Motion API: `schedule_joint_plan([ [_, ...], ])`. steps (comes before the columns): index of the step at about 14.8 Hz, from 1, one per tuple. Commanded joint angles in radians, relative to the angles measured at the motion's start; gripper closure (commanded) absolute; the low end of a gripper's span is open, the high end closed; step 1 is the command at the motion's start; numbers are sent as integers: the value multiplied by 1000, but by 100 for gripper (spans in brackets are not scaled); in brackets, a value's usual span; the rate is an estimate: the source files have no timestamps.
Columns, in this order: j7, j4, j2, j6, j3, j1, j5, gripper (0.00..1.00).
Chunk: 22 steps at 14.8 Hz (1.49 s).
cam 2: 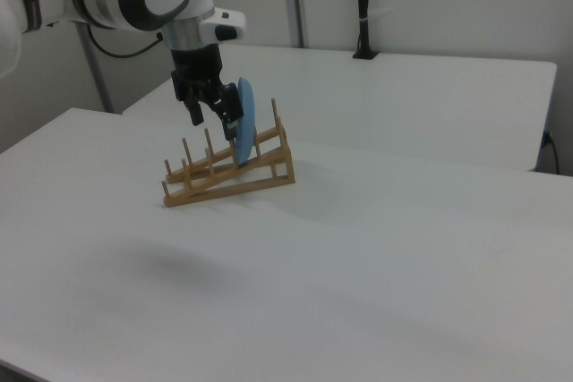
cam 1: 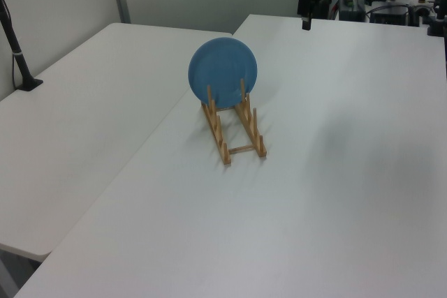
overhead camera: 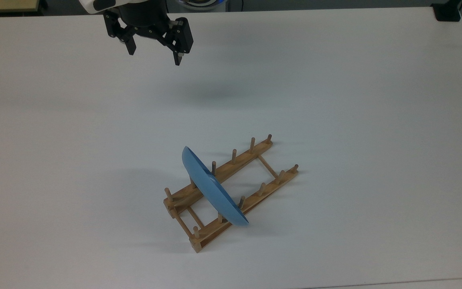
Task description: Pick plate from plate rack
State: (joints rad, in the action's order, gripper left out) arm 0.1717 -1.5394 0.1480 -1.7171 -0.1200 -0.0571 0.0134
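— Top view first: what sits nearest the bottom edge?

— The plate rack (overhead camera: pixel 231 192), a light wooden frame lying slantwise on the white table (overhead camera: pixel 335 100). Its two rails run from the top view's lower left up to the upper right, each with a row of short pegs.

— And the plate?

— The plate (overhead camera: pixel 214 188) stands on edge in the rack, slotted between pegs toward the rack's lower-left end. It crosses both rails and leans a little. In the left view the plate (cam 1: pixel 223 72) shows its round blue face, with the rack (cam 1: pixel 235 130) reaching toward the camera below it.

— Where is the arm?

— Farther back. The gripper (overhead camera: pixel 153 58) hangs above the table near the top view's upper edge, well apart from the rack, with a soft shadow on the table between them. Its two black fingers (overhead camera: pixel 178 59) are spread wide, with nothing between them.

— Does the right view agree?

— It does. The gripper (cam 2: pixel 211 124) points downward, fingers parted and bare. It overlaps the plate (cam 2: pixel 244 121) in that picture, but the top view shows them clearly apart.
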Motion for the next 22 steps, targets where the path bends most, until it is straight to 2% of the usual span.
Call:
schedule_joint_plan([
  [1,-11,-16,-15,-6,0,-1,-10,0],
  [10,-24,-18,-11,-4,2,-7,-15,0],
  [15,-177,-16,-11,1,-1,3,-15,0],
  [17,-187,-16,-13,2,-1,6,-15,0],
  [20,-207,14,-7,-24,-1,17,-24,0],
  [22,-235,25,4,-122,-1,16,-29,0],
])
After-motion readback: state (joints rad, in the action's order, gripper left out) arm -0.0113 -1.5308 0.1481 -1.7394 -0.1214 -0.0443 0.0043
